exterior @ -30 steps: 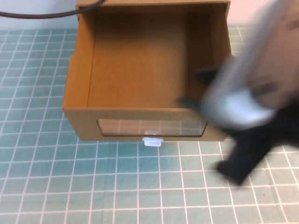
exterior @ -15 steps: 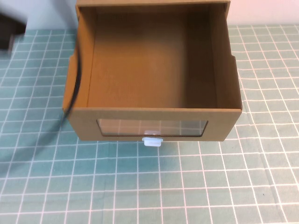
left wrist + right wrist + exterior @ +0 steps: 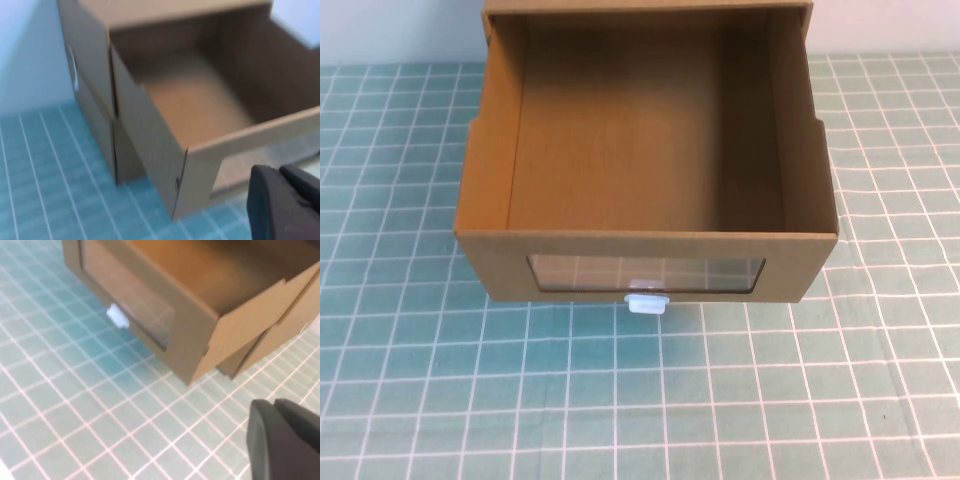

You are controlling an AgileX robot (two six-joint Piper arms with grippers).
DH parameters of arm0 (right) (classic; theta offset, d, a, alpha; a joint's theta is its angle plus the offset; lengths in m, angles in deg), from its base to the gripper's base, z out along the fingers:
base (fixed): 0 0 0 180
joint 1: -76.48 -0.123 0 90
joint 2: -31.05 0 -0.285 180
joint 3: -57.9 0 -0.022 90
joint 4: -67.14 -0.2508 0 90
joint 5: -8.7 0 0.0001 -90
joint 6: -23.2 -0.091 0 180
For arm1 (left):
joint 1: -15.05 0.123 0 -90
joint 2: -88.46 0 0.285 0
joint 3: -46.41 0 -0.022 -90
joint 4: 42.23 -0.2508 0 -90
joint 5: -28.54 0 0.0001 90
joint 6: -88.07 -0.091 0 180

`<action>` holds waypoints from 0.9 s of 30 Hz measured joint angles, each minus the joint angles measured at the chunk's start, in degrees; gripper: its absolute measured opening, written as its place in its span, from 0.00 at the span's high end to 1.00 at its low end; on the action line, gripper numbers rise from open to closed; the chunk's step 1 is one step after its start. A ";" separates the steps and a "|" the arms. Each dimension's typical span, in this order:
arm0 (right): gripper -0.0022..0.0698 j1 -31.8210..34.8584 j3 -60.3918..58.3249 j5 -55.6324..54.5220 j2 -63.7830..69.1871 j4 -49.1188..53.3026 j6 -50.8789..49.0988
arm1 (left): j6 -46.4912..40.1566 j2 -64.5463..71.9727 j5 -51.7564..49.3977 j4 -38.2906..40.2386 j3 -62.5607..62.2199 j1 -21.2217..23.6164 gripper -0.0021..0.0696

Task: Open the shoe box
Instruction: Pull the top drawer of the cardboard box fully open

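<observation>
we judge the shoe box (image 3: 85,65) opened (drawer (image 3: 800,265) out). right gripper (image 3: 277,415) clenched, empty, off its front-right corner. left gripper (image 3: 280,175) off front-left, state we cannot tell. next: park.

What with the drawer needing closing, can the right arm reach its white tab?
Probably yes: right gripper, shut, hangs off the drawer's front right corner, only bare mat before the tab; left gripper off the front left.

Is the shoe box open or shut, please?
Open: its drawer stands pulled out. Left gripper off its left, right gripper off its right.

Right end effector (image 3: 278,415) now off box (image 3: 645,262)
</observation>
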 joint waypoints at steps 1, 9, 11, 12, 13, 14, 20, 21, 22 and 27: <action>0.99 0.00 -0.78 -0.10 0.00 0.00 -0.15 | 0.00 -1.82 0.15 0.21 0.11 0.00 0.98; 0.99 0.00 -4.61 -0.45 0.00 0.05 -0.13 | 0.00 -7.06 1.39 0.70 0.21 0.00 0.98; 0.99 0.00 -4.75 -0.45 0.00 -0.30 -0.13 | 0.00 -7.06 1.48 0.70 0.21 0.00 0.98; 0.99 0.00 -4.75 -0.45 0.00 -0.44 -0.13 | 0.00 -7.06 1.48 0.70 0.21 0.00 0.98; 0.99 0.00 -4.75 -0.45 0.00 -0.44 -0.13 | 0.00 -7.06 1.48 0.70 0.21 0.00 0.98; 0.99 0.00 -4.75 -0.45 0.00 -0.56 -0.13 | 0.00 -7.06 1.48 0.70 0.21 0.00 0.98; 0.99 0.00 -4.75 -0.45 0.00 -1.16 -0.13 | 0.00 -7.06 1.48 0.70 0.44 0.00 0.98; 0.99 0.00 -4.75 -0.45 0.00 -1.27 -0.13 | 0.00 -7.06 1.48 0.70 0.44 0.00 0.98; 0.99 0.00 -4.75 -0.45 0.00 -1.29 -0.13 | 0.00 -7.06 1.48 0.70 0.44 0.00 0.98; 0.99 0.00 -4.75 -0.45 0.00 -1.53 -0.28 | 0.00 -7.06 4.14 -0.69 1.25 0.00 0.98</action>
